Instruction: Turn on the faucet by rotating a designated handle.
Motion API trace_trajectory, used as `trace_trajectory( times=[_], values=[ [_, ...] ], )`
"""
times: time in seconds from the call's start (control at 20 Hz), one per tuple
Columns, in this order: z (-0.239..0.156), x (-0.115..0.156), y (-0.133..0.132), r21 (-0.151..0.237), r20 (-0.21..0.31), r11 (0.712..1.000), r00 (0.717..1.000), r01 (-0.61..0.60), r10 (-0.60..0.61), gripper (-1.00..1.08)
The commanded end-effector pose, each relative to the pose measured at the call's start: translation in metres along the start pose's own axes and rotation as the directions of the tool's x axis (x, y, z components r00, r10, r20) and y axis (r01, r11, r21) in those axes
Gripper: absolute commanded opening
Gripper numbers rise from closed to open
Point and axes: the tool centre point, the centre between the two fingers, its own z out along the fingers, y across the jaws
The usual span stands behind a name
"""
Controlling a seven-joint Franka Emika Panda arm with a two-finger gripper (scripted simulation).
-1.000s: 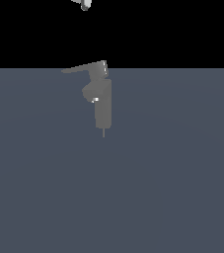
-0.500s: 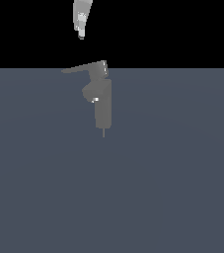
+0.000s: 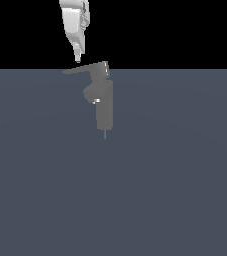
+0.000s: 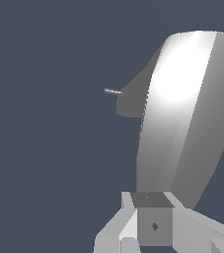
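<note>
Grey faucet (image 3: 104, 102) upright on surface (image 3: 175, 175), handle (image 3: 82, 69) pointing to exterior view's left. We note end effector (image 3: 78, 59) descended since 1 s ago, now just above blade; open/closed state indeterminable. Contact pending.

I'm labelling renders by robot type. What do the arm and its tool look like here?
The arm is glossy white with pale grey shading, smooth and blocky, narrowing to a thin tool. The wrist view shows angular grey-white tool parts. No cables or markings are visible.
</note>
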Motion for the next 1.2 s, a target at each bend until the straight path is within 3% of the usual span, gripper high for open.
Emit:
trace_trajectory(
  times=[0.0,0.55,1.15],
  values=[
    [0.013,-0.006,-0.010,-0.005,-0.006,0.999,0.999,-0.046,0.046,-1.00],
    [0.048,-0.020,-0.030,-0.017,-0.022,0.989,0.989,-0.149,0.149,-1.00],
    [0.049,-0.021,-0.024,-0.018,-0.023,0.988,0.988,-0.153,0.152,-1.00]
  ],
)
